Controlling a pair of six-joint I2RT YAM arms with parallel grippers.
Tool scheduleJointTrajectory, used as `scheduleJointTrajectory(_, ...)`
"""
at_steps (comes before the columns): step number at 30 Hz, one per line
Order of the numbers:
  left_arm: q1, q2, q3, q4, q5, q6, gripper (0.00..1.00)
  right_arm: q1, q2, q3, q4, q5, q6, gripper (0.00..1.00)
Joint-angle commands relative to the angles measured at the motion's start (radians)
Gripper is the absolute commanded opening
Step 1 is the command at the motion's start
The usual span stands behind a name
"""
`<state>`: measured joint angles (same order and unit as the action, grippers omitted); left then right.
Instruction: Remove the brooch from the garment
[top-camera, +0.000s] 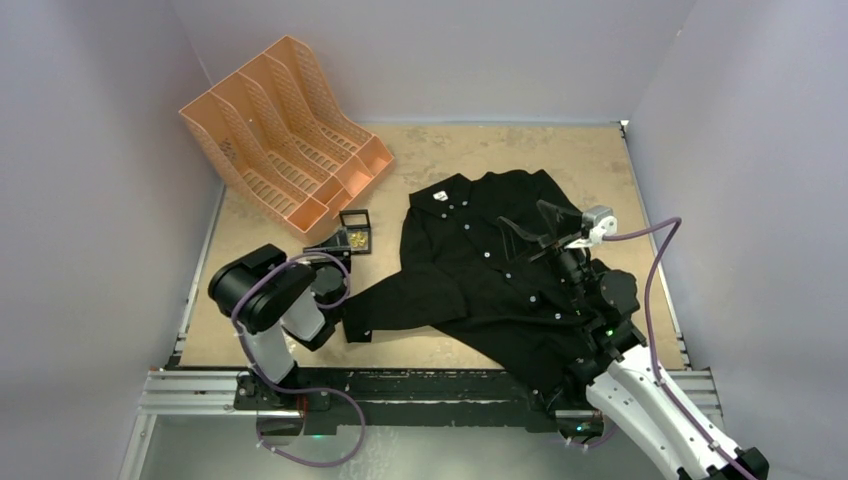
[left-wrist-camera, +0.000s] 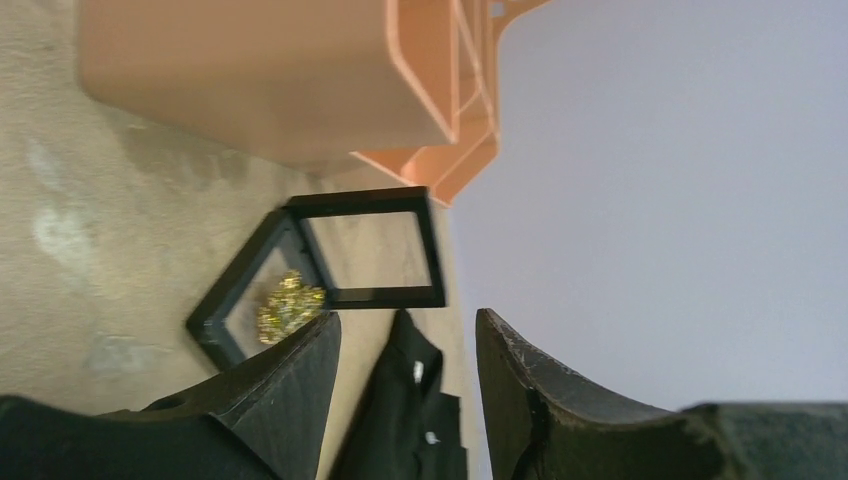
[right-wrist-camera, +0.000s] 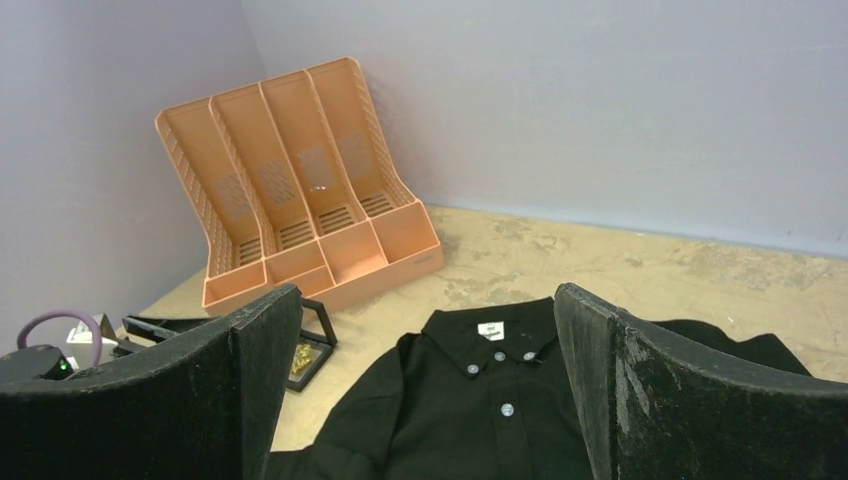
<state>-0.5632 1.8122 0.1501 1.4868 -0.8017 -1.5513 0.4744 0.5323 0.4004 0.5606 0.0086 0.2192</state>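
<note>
Brooch, a gold-yellow metal leaf (left-wrist-camera: 288, 308), rests in a black frame case (left-wrist-camera: 360, 199) at the black collared shirt's (top-camera: 490, 270) ten o'clock. Left gripper (left-wrist-camera: 407, 330) and right gripper (right-wrist-camera: 425, 300) gape empty. Removal seems done, so only retreat remains.

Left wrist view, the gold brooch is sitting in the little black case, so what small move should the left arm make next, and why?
Probably draw the left end effector up and back from the black case. The brooch lies in it, off the black shirt, and the jaws stand apart with nothing between them, so nothing seems left to hold.
</note>
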Motion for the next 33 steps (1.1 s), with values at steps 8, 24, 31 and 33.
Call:
scheduleJointTrajectory(8, 0.003, -0.408, -0.092, -0.12, 0.001, 0.097, 0.6, 0.005, -0.017, 0.025, -0.011, 0.032, -0.018, 0.98)
scheduleJointTrajectory(24, 0.006, -1.626, 0.318, -1.633, 0.09, 0.764, 0.82, 0.006, -0.086, 0.201, -0.353, 0.243, -0.008, 0.98)
scheduleJointTrajectory(31, 0.006, -1.671, 0.625, -1.879, 0.224, 1.096, 0.91, 0.006, -0.148, 0.361, -0.615, 0.34, -0.027, 0.98)
scheduleJointTrajectory(33, 0.006, -1.673, 0.699, -1.938, 0.251, 1.183, 0.91, 0.006, -0.163, 0.398, -0.687, 0.38, -0.041, 0.98)
